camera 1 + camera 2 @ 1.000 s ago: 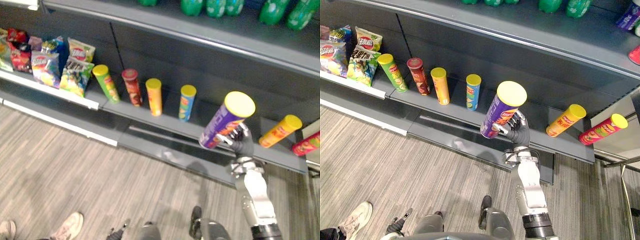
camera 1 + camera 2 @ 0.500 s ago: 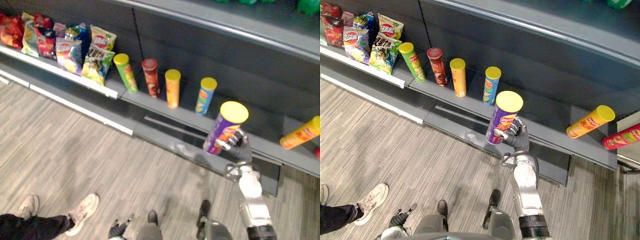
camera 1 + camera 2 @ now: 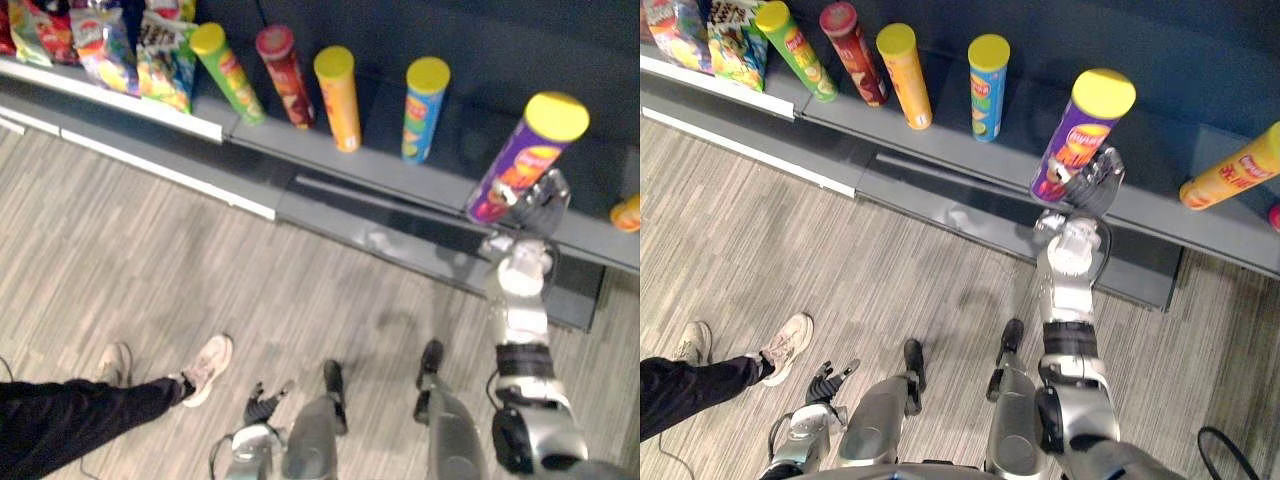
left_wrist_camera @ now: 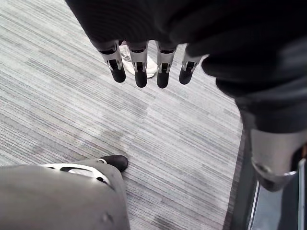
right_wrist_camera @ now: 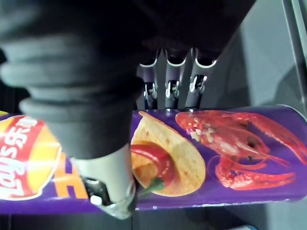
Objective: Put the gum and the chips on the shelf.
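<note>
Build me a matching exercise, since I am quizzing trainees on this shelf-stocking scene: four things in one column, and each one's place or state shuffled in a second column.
Things:
1. purple chip can
2. green chip can
3. blue chip can
4. left robot hand

Places or states:
a. on the shelf, next to the snack bags
b. open, fingers hanging above the floor
c. gripped by the right robot hand
d. on the shelf, directly right of an orange can

Pairs: 1-c, 2-a, 3-d, 4-b
</note>
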